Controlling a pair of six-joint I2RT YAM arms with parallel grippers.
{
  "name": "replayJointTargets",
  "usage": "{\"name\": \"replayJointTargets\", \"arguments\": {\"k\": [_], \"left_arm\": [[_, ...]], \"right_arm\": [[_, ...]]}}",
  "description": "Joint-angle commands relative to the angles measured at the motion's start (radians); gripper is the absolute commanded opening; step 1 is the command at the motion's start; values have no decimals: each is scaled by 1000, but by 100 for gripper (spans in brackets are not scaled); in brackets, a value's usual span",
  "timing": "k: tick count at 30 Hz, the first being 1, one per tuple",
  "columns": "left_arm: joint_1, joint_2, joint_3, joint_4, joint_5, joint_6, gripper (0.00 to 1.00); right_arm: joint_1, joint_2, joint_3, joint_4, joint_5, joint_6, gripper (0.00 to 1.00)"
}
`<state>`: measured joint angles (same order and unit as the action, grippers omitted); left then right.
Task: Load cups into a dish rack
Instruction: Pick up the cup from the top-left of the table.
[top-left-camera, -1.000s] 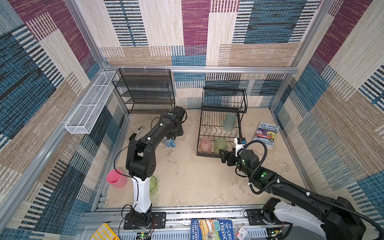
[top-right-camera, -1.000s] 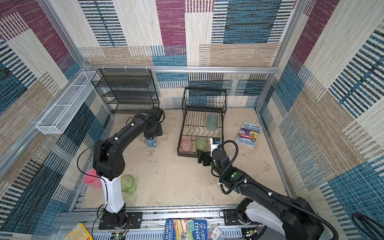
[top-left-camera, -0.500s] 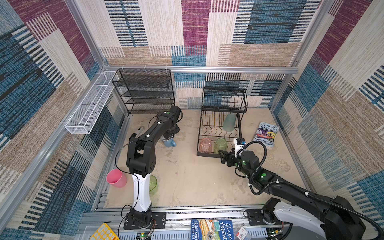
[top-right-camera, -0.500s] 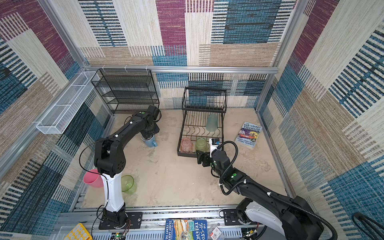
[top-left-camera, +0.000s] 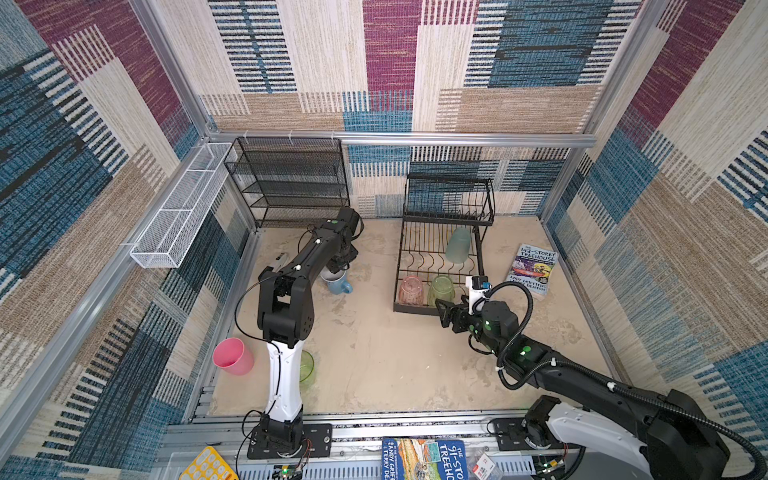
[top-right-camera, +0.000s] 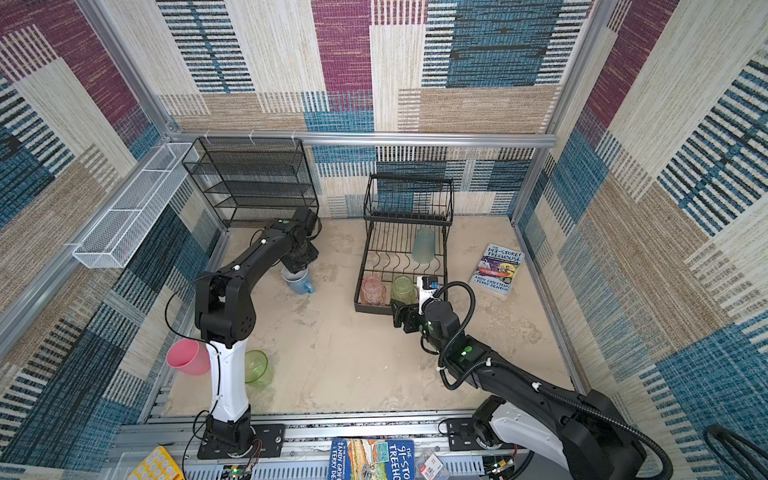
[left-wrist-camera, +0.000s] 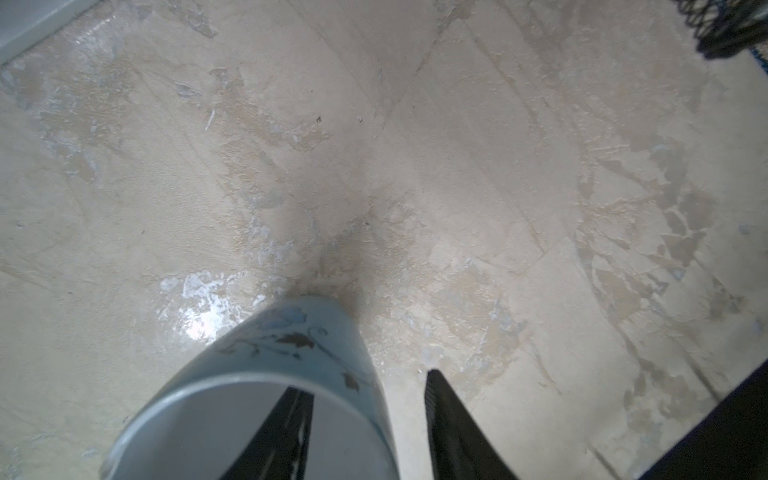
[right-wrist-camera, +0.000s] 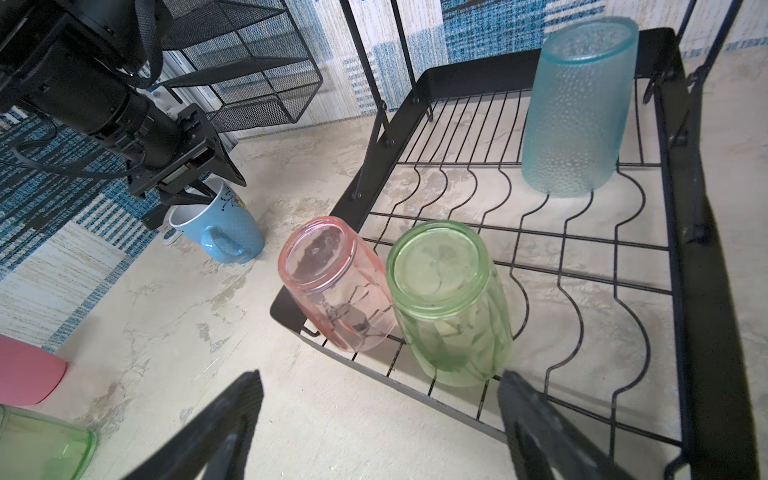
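Note:
A light-blue handled mug (top-left-camera: 338, 284) (right-wrist-camera: 226, 226) stands upright on the table, left of the dish rack (top-left-camera: 449, 218). My left gripper (top-left-camera: 338, 268) (left-wrist-camera: 365, 380) points down over it, open. One finger is inside the mug (left-wrist-camera: 291, 353) and the other is outside its wall, with a gap. In the rack's lower tray a teal cup (right-wrist-camera: 577, 108), a peach-pink cup (right-wrist-camera: 332, 282) and a green tumbler (right-wrist-camera: 449, 299) stand upside down. My right gripper (top-left-camera: 442, 311) (right-wrist-camera: 380, 374) is open and empty at the rack's front edge. An opaque pink cup (top-left-camera: 232, 356) and another green tumbler (top-right-camera: 257, 368) lie near the left arm's base.
A black mesh shelf unit (top-left-camera: 291, 183) stands against the back wall behind the left arm. A long white mesh basket (top-left-camera: 178, 208) hangs on the left wall. A book (top-left-camera: 534, 268) lies right of the rack, and another book (top-left-camera: 424, 457) is at the front rail.
The left wrist has shifted slightly toward the back wall above the mug, and its jaws have narrowed a little around the mug's wall. The right arm and the cups have not moved.

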<state>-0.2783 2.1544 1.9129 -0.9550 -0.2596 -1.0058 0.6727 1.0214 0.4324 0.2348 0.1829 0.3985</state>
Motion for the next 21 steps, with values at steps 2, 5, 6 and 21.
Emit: {"name": "replayJointTargets", "arguments": {"k": [2, 5, 6, 21], "left_arm": [[11, 14, 11, -14, 14, -45, 40], [16, 24, 22, -17, 31, -51, 32], [17, 27, 26, -18, 34, -51, 31], [18, -99, -75, -25, 63, -51, 4]], "right_arm": [[-1, 1, -7, 37, 1, -9, 91], [0, 1, -11, 44, 0, -9, 91], [0, 1, -10, 44, 1, -9, 91], [-1, -10, 15, 21, -23, 1, 91]]}}
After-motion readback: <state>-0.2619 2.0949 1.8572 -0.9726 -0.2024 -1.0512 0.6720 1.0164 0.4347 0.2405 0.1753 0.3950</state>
